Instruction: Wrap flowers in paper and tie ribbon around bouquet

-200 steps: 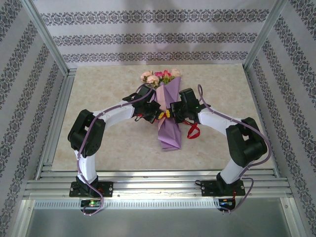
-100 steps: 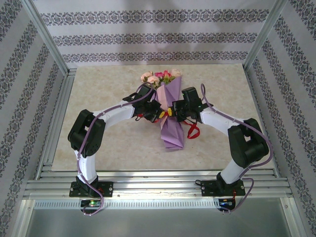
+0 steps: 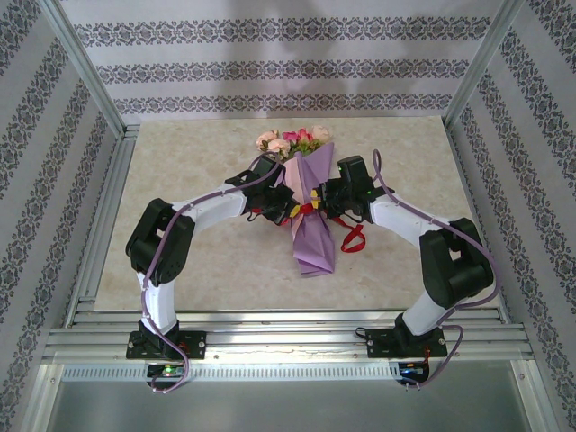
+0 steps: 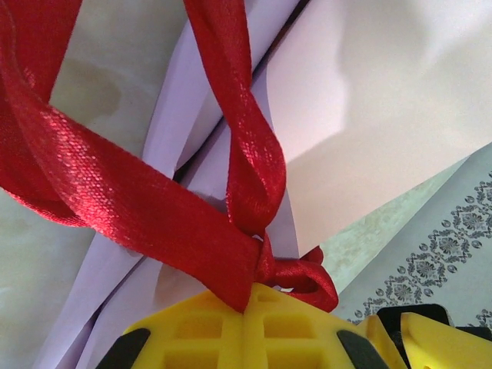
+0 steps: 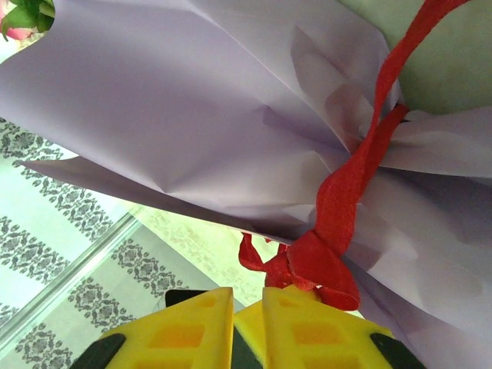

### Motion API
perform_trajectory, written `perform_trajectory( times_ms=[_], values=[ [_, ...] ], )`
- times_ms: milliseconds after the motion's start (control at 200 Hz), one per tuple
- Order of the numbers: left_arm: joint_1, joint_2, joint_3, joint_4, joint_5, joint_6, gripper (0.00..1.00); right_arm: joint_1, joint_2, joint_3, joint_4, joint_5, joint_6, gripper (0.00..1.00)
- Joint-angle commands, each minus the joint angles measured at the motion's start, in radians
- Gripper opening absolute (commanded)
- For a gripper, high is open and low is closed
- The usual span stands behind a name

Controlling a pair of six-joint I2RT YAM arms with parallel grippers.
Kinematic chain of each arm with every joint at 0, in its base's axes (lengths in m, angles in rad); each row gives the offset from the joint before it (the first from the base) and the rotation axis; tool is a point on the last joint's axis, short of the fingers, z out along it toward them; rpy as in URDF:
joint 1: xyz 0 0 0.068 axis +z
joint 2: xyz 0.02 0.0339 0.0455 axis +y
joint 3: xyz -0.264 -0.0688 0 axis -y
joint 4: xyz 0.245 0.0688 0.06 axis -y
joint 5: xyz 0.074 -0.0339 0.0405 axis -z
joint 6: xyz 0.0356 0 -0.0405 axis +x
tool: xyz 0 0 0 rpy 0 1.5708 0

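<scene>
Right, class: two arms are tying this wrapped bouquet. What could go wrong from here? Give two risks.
1. The left gripper is shut on the thin bright red ribbon; a hard pull could drag or tear the lilac paper cone, puckered under it.
2. By the right gripper the ribbon looks bunched, not snug, so the tie may slip undone.

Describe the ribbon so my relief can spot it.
On the marble table, the purple paper bouquet lies at the middle. The ribbon crosses its waist and loops onto the table at its right: flat, bright red, unlike the round purple robot cables.
</scene>
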Motion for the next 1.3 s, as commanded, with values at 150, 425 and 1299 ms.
perform_trajectory(
  times_ms=[150, 425, 1299],
  values=[
    [-0.014, 0.002, -0.010, -0.012, -0.006, -0.003, 0.02, 0.057, 0.008, 0.000, -0.037, 0.022, -0.020, 0.23],
    [-0.015, 0.000, -0.010, -0.013, -0.006, -0.001, 0.01, 0.058, 0.054, 0.005, -0.044, 0.025, -0.042, 0.24],
    [-0.031, -0.005, -0.019, -0.021, -0.014, 0.007, 0.00, 0.051, -0.045, 0.014, -0.089, 0.064, -0.010, 0.27]
  ],
)
